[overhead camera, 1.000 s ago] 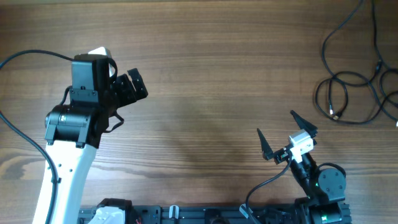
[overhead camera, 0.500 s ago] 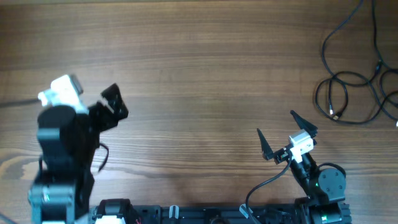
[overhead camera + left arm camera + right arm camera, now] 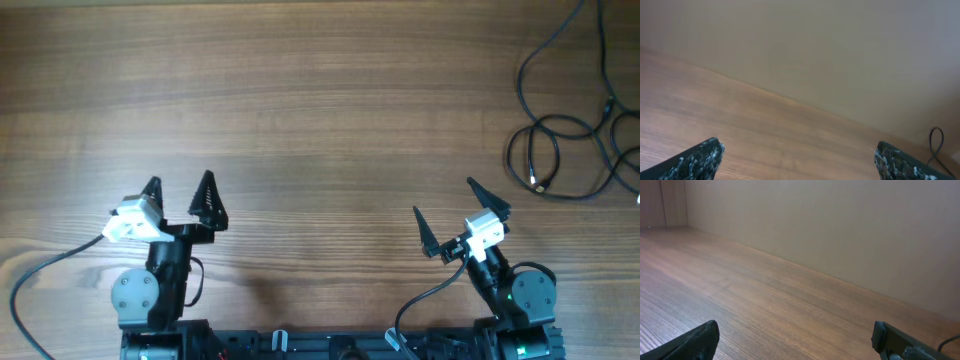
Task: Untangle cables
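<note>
The cables (image 3: 520,78) lie in a tangled cluster of thin black loops at the table's far right edge, with a small plug (image 3: 540,185) at the bottom of one loop. My left gripper (image 3: 178,180) is open near the front left, far from them, with nothing between its fingers. The right gripper (image 3: 442,196) is open near the front right, short of the cables and to their left. In the left wrist view a cable loop (image 3: 935,145) shows at the far right beyond the open gripper (image 3: 797,150). The right wrist view shows its open gripper (image 3: 795,330) over bare wood.
The wooden table (image 3: 320,110) stretches between the two arms and the cables. A thicker black arm cable (image 3: 40,275) curls at the front left. The arm bases (image 3: 330,345) line the front edge. A plain wall (image 3: 840,225) stands behind the table.
The left arm has pulled back from the middle left of the table to the front edge, its open gripper now pointing away from the base. The right arm has not moved.
</note>
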Robot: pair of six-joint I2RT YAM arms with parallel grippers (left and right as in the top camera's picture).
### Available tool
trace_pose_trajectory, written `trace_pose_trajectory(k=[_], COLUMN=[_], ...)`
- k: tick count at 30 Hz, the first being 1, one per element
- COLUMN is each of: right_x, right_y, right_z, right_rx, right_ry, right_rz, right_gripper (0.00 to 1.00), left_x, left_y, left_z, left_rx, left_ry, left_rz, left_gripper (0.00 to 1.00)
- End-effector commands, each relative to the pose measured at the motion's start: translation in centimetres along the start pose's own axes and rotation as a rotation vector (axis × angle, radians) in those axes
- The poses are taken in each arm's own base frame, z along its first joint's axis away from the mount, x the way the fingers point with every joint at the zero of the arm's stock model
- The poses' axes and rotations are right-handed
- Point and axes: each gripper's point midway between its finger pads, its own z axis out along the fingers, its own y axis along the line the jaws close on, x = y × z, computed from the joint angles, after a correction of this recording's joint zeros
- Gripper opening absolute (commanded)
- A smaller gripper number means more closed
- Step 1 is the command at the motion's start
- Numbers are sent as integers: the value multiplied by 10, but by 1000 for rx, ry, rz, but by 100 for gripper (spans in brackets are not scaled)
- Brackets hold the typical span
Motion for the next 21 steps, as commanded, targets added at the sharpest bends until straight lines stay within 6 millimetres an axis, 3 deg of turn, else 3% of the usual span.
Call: trace_pose_trajectory(k=[1, 17, 21], right_x=[-3, -3, -3], right_y=[5, 5, 5], right_z=[0, 0, 0], right_rx=[-23, -23, -23], right_ry=[-15, -15, -15], right_rz=[12, 12, 12], right_gripper=[100, 99, 100], left_x=[6, 29, 47], left_y=[-1, 10, 18], left_z=[-3, -5, -2], left_rx=[26, 24, 9], left_ry=[-16, -31, 6], left_rz=[16, 21, 17], left_gripper=[100, 100, 100])
